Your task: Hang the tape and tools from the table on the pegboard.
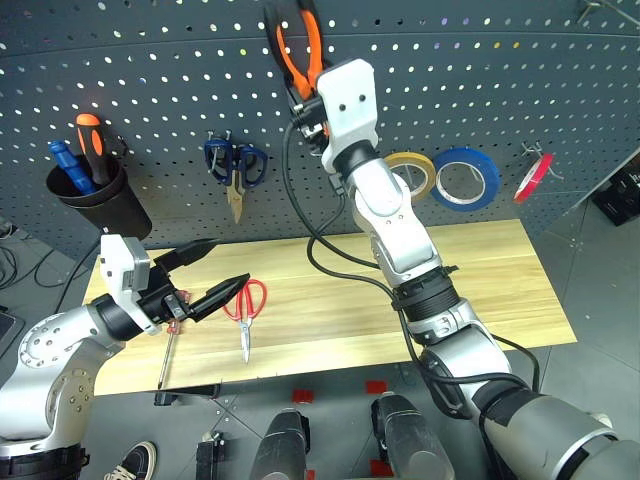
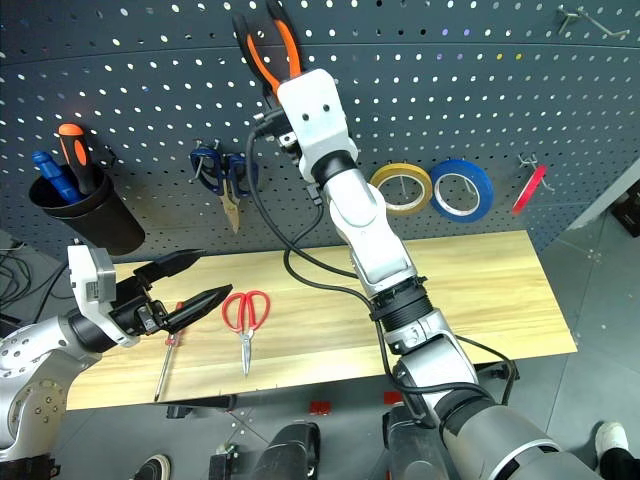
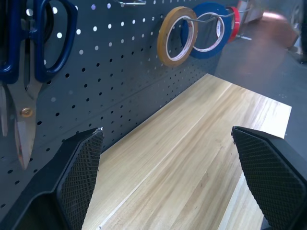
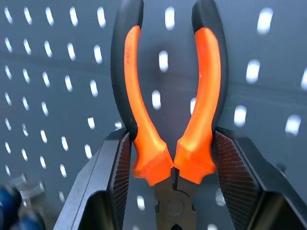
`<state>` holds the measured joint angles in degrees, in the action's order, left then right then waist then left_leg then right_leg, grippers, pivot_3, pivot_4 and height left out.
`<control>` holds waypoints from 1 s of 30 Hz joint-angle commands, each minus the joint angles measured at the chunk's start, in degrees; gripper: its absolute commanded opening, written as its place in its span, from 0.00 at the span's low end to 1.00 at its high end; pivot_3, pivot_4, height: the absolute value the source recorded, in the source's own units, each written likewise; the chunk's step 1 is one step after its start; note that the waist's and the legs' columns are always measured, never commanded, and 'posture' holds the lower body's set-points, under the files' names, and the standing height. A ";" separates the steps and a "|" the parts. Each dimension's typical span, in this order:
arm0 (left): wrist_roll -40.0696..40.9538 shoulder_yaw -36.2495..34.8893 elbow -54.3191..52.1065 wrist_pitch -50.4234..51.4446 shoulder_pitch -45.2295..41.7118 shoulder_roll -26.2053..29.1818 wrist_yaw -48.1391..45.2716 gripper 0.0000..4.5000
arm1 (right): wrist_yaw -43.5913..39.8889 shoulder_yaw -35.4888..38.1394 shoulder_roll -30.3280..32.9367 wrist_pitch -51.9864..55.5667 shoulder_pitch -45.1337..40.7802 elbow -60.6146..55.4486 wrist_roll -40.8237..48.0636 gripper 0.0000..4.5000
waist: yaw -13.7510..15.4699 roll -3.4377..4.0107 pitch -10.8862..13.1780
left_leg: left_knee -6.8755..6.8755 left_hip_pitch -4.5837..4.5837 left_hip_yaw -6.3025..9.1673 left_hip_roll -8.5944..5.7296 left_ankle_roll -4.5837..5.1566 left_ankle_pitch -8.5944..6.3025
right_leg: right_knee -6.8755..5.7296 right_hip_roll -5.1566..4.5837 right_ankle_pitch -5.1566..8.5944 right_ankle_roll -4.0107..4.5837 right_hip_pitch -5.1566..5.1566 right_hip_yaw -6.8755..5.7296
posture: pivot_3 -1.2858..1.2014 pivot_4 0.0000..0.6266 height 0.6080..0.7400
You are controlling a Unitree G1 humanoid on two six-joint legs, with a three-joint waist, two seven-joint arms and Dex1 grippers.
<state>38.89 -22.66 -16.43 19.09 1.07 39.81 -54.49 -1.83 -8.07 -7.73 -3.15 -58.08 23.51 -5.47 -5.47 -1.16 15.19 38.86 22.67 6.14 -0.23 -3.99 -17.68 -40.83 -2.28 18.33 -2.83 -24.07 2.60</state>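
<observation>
Right gripper (image 4: 170, 158): raised against the dark grey perforated pegboard (image 1: 480, 90), fingers clamping the orange-and-black-handled long-nose pliers (image 1: 298, 45) near the pivot, handles pointing up beyond the fingertips, nose tucked back toward the wrist.

Left gripper (image 1: 208, 272): hovering low over the light wooden table (image 1: 470, 280), black fingers standing wide apart, holding nothing.

Below and just beyond the left gripper, lying on the table: red-handled scissors with steel blades (image 1: 245, 310) and a slim red-handled screwdriver (image 1: 168, 350), neither yet being hung.

Down and to the right of the right gripper, already hanging on the board: tan-yellow roll of tape (image 1: 412, 175), touching or overlapping a blue roll of tape (image 1: 465, 178), with a red roll (image 1: 533, 177) further along.

Down and to the left of the right gripper: blue-handled scissors (image 1: 233, 170) on a hook; further left, a black cup (image 1: 100, 200) holding an orange-and-black screwdriver (image 1: 90, 145).

Step in hand, as I am judging it: hanging the pliers. No free hook is showing near the handles, so the next move is calling for finding one, slipping a handle loop over it, then letting go.
</observation>
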 commanded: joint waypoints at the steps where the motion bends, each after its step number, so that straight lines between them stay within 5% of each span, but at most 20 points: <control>1: 0.34 0.41 -2.30 -0.33 -0.17 -0.20 0.36 1.00 | 0.84 -1.20 -0.33 -3.83 2.70 0.17 -1.34 0.50 | 0.24 0.00 0.00 | 0.00 0.00 0.00 0.01 0.00 0.00 | 0.00 0.00 0.00 0.00 0.00 -0.01 | 0.54 0.41 1.00; 12: -1.18 3.10 -0.70 -1.28 -2.88 -1.56 1.71 1.00 | 0.77 -2.50 2.26 -2.48 8.91 -0.25 -4.48 0.49 | 0.54 0.01 0.01 | 0.03 0.02 -0.02 0.00 0.01 0.01 | -0.04 0.02 0.00 0.00 -0.01 0.00 | 0.53 0.41 1.00; 18: -2.96 4.32 -0.39 -1.49 -2.03 -2.67 3.31 1.00 | -5.68 -3.00 1.96 7.43 13.60 -7.60 -0.74 0.93 | 0.60 0.00 0.01 | 0.04 0.03 0.00 0.00 0.01 0.01 | -0.02 0.01 0.00 0.00 0.00 0.00 | 0.52 0.40 1.00; 19: -3.16 4.36 -0.48 -1.27 -1.78 -2.95 3.99 1.00 | -7.81 -3.40 2.59 9.41 14.52 -9.96 0.02 0.99 | 0.60 0.00 0.01 | 0.04 0.05 0.00 0.00 0.01 0.01 | -0.03 0.01 0.00 0.01 -0.02 0.00 | 0.52 0.39 1.00; 24: -3.98 4.51 -1.70 2.46 0.29 -3.94 9.43 1.00 | -16.47 -4.09 7.73 20.91 21.17 -25.45 4.09 0.99 | 0.67 0.00 0.00 | 0.04 0.08 0.04 0.00 0.02 0.01 | 0.00 0.00 0.00 0.00 -0.02 -0.01 | 0.52 0.39 1.00; 30: -8.61 7.38 -5.80 21.75 9.01 -2.50 24.19 1.00 | -31.95 -7.17 20.89 44.63 35.60 -52.71 20.44 0.99 | 0.47 -0.01 0.01 | 0.02 0.11 0.12 0.00 0.26 -0.13 | 0.06 -0.02 0.00 0.00 0.02 0.03 | 0.52 0.41 1.00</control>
<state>31.03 -15.32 -18.70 37.18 8.75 37.40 -33.45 -31.27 -15.11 12.24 36.18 -23.11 -21.85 10.62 -5.00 -1.17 15.20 38.88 22.77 6.27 -0.21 -3.72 -17.81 -40.77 -2.31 18.34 -2.83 -24.06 2.62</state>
